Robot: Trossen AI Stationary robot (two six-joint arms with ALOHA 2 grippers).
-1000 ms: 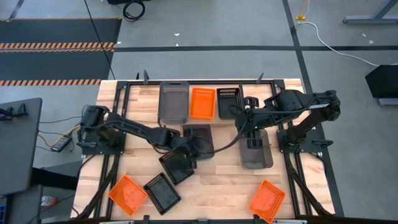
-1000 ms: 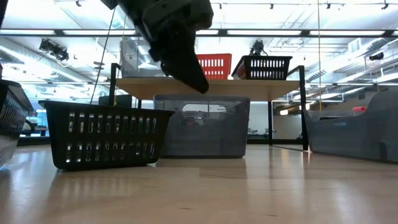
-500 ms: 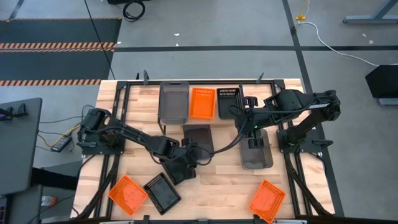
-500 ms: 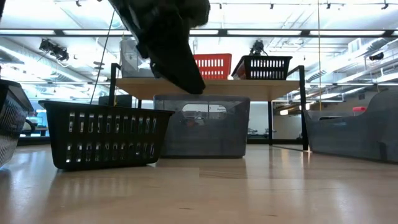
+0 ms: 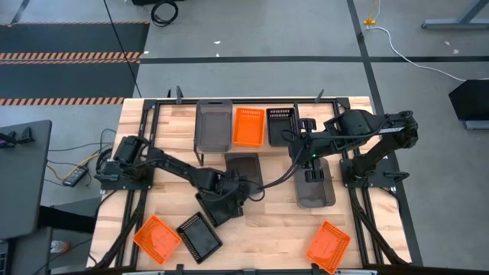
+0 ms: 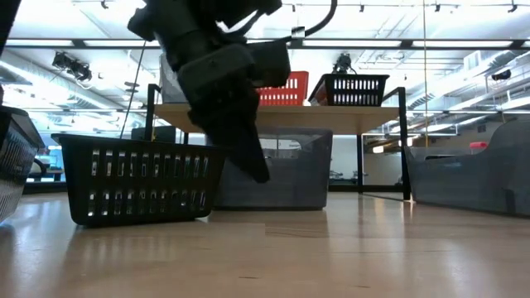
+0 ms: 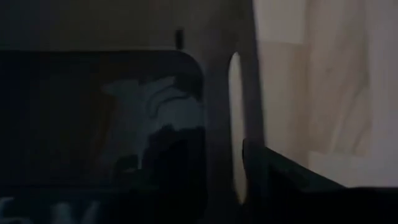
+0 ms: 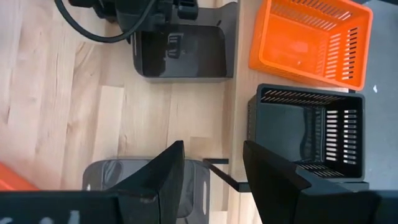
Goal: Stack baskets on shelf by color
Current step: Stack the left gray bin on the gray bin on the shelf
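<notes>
My left gripper (image 5: 229, 191) (image 6: 252, 161) is open and low over the table. It stands at the near end of a grey basket (image 5: 244, 166) (image 6: 290, 170), just beyond a black mesh basket (image 5: 216, 208) (image 6: 141, 178). In the left wrist view, the left gripper (image 7: 214, 146) has a finger on either side of the grey basket's end wall (image 7: 217, 81). The shelf (image 6: 273, 116) carries one grey (image 5: 214, 124), one orange (image 5: 248, 126) and one black basket (image 5: 280, 124). My right gripper (image 8: 211, 155) is open above another grey basket (image 5: 315, 187). My left gripper comes slanting down from the table's left, one finger (image 7: 280, 186) outside the grey basket's near end wall (image 7: 217, 99) by its handle slot and the other inside. I cannot tell whether either finger touches the wall. The basket stands flat on the table.
An orange basket (image 5: 157, 238) and a black one (image 5: 199, 237) sit at the near left. Another orange basket (image 5: 328, 246) sits at the near right. The shelf's thin black legs (image 6: 406, 141) stand behind the grey basket. Bare wood shows in the near middle.
My left gripper has come down at the near end of the grey basket. The baskets have stayed where they were.
</notes>
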